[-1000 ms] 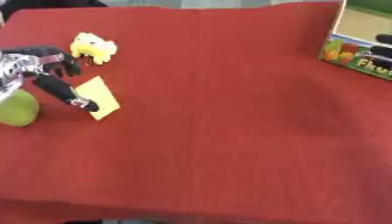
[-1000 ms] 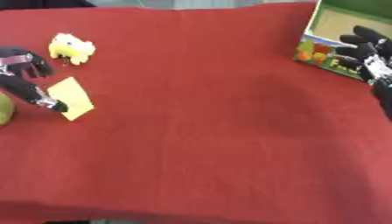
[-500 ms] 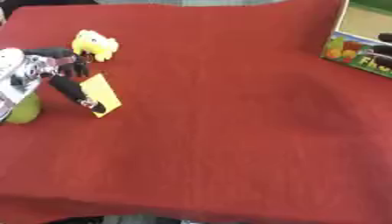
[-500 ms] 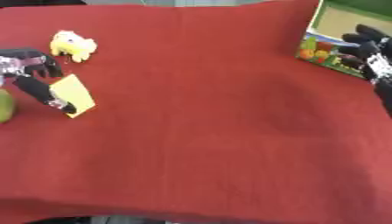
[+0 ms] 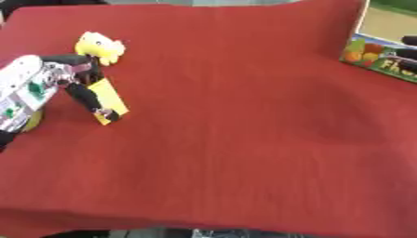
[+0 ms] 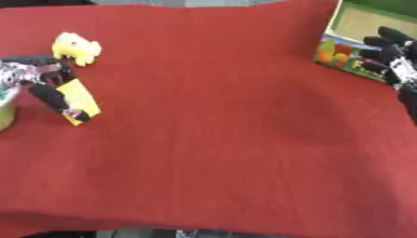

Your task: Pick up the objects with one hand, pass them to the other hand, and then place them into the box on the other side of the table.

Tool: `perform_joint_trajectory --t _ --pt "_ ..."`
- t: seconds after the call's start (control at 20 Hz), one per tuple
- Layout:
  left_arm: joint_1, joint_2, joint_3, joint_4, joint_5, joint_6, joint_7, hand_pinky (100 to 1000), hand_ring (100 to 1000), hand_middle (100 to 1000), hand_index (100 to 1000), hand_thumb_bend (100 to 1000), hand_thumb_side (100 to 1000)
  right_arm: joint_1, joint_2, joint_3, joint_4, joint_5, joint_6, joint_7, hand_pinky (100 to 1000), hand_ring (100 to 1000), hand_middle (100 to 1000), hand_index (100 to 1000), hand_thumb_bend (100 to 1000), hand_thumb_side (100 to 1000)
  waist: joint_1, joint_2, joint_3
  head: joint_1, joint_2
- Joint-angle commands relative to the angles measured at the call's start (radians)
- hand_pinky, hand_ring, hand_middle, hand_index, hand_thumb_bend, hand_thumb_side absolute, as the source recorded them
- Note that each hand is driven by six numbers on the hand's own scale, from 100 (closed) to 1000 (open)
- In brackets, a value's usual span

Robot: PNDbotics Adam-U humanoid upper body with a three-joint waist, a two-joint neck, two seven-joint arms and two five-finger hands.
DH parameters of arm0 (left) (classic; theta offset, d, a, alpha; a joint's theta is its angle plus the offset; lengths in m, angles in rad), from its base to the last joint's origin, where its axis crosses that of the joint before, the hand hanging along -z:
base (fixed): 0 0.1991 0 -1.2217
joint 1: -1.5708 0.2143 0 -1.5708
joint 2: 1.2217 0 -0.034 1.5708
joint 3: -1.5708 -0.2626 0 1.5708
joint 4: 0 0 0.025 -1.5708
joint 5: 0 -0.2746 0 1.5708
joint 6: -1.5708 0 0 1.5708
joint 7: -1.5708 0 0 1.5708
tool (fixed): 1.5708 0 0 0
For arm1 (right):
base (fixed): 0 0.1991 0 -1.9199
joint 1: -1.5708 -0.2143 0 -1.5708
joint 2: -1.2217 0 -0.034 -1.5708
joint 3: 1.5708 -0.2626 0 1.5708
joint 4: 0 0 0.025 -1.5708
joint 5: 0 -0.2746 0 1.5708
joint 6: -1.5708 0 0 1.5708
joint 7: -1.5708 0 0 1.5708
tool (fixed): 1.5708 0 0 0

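Red cloth [image 5: 244, 130] covers the whole table, smooth apart from a faint fold line running from the far edge toward the near one, and it drapes over the near edge, where a strip of darker floor shows below. At the far edge, only dark shapes and a pale sliver of the room show. On the far left of the cloth sits a small yellow plush toy [image 5: 99, 46], and just nearer lies a flat yellow card [image 5: 110, 100], tilted so that its long side runs away from the camera. The left hand [image 5: 61, 79] comes in from the left edge, silver and white at the wrist and black at the fingers; one dark finger [image 5: 88, 100] stretches down along the card's left side, its tip touching the card's near corner, while other fingers rest at the card's far end. The card lies on the cloth, and the hand has not closed on it. Beneath the left wrist a rounded yellow-green object [image 6: 5, 114] peeks out at the left edge. At the far right corner stands the box [image 6: 350, 51], open at the top, with fruit pictures on its green side. The right hand [image 6: 395, 58] hangs at the right edge, just beside the box, fingers spread and holding nothing.
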Motion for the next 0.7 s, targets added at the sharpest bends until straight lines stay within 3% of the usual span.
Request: perform_joint_trajectory --t 0.05,0.2,0.7 --pt "-0.024 0.018 0.008 -0.006 -0.001 0.001 -0.004 792 776 719 794 787 414 -0.006 -0.013 -0.002 -0.006 0.008 -0.003 0.003 922 917 888 964 100 641 -0.003 -0.019 0.0 0.004 0.007" --pt "-0.025 0.018 0.009 -0.006 0.0 0.004 -0.005 794 777 722 793 768 392 -0.005 -0.014 -0.002 -0.006 0.01 -0.003 0.004 922 917 888 965 100 647 -0.004 -0.019 0.001 0.004 0.006" --pt "-0.019 0.036 0.012 0.002 0.002 0.005 -0.036 804 786 736 808 829 473 0.001 -0.018 -0.001 -0.005 0.013 -0.004 0.005 922 917 889 965 100 654 -0.002 -0.021 0.008 0.004 0.004"
